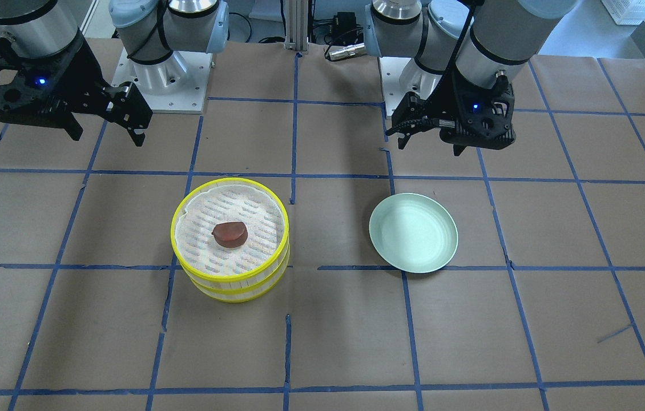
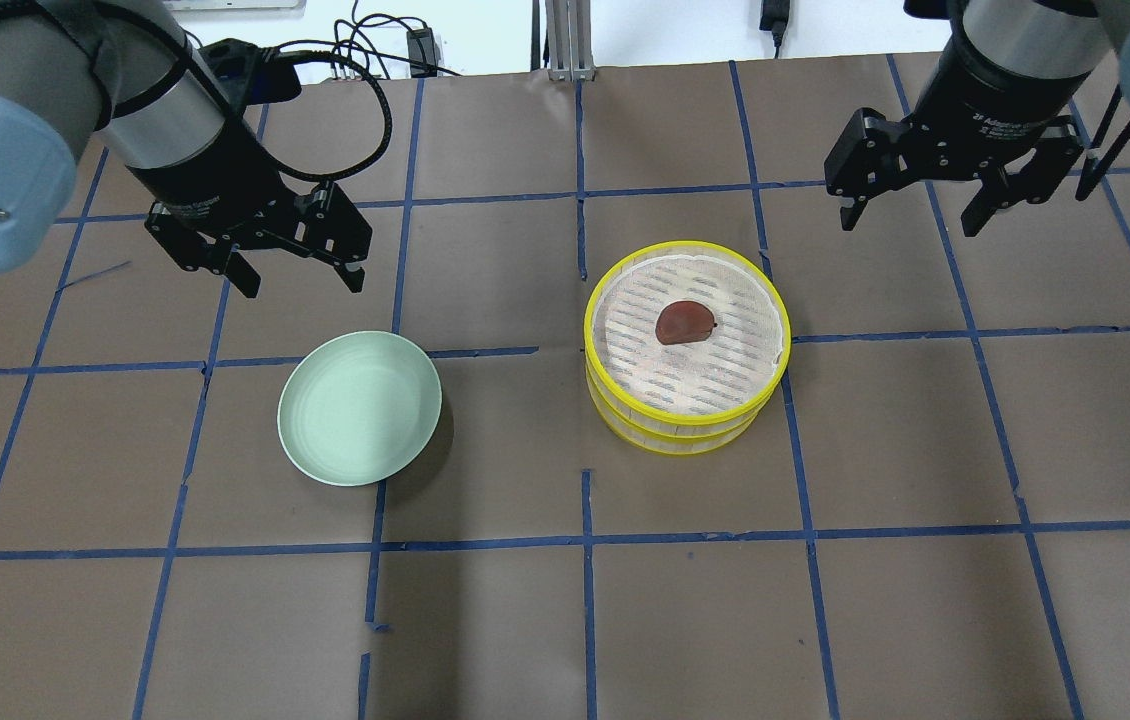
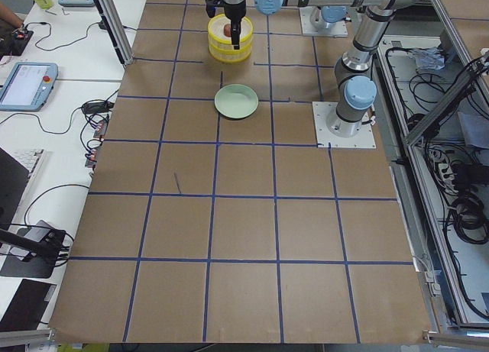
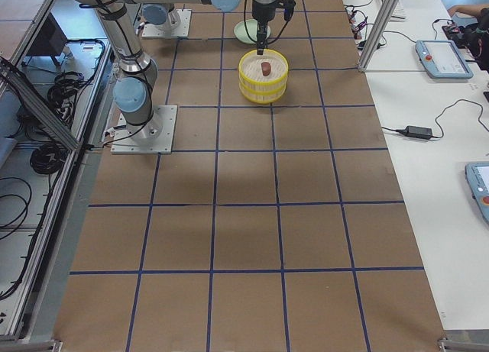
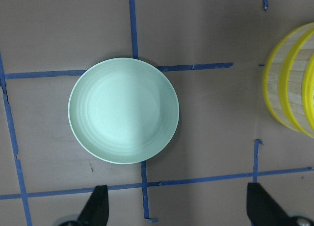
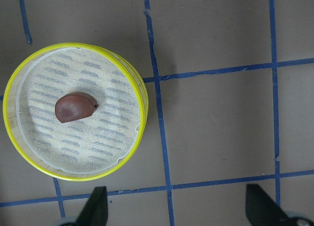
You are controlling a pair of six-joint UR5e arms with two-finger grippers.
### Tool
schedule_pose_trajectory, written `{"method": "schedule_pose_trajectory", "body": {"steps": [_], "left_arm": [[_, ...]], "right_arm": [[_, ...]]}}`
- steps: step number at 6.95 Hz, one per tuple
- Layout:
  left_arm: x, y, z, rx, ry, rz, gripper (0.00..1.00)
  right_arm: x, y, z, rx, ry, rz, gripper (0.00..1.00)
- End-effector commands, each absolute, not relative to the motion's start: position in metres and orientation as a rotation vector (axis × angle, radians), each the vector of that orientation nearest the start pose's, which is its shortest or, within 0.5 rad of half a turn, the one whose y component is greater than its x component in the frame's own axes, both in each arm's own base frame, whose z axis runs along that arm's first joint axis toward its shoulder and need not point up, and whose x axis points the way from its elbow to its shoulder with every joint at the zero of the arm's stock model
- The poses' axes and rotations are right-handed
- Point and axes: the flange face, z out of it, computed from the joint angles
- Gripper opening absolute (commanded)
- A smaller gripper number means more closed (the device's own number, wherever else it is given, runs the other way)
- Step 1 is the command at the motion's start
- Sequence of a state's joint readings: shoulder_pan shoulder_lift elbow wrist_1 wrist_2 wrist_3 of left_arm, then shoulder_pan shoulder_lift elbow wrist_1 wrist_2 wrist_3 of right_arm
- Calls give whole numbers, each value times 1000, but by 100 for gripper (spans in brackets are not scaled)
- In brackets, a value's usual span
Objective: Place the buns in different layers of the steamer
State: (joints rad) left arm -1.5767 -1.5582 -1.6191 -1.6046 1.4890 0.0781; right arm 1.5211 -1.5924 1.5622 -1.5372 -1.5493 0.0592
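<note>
The steamer (image 2: 685,420) stands with its two yellow-rimmed layers stacked. The reddish-brown bun (image 2: 683,322) lies on the white liner of the top layer (image 1: 274,220); it also shows in the right wrist view (image 6: 74,107). The white bun is hidden from every view. My left gripper (image 2: 290,275) is open and empty, raised behind the pale green plate (image 2: 360,407). My right gripper (image 2: 910,215) is open and empty, raised to the left of and behind the steamer (image 6: 29,157).
The pale green plate (image 5: 123,110) holds nothing. The table is covered in brown paper with a grid of blue tape (image 2: 585,540). Robot bases stand at the table's back edge (image 1: 160,74).
</note>
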Motion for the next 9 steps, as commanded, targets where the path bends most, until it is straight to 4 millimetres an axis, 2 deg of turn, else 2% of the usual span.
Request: {"method": "schedule_pose_trajectory", "body": {"steps": [1,4,9], "left_arm": [[-137,-469,468,220,3177,197,100],[-130,-467,471,236,3142,185,100],[-130,-464,471,234,3147,185,100]], "right_arm": [[114,-490,498,167,3103,12,100],[115,-486,496,165,3111,27,100],[115,-487,496,163,3108,24,100]]}}
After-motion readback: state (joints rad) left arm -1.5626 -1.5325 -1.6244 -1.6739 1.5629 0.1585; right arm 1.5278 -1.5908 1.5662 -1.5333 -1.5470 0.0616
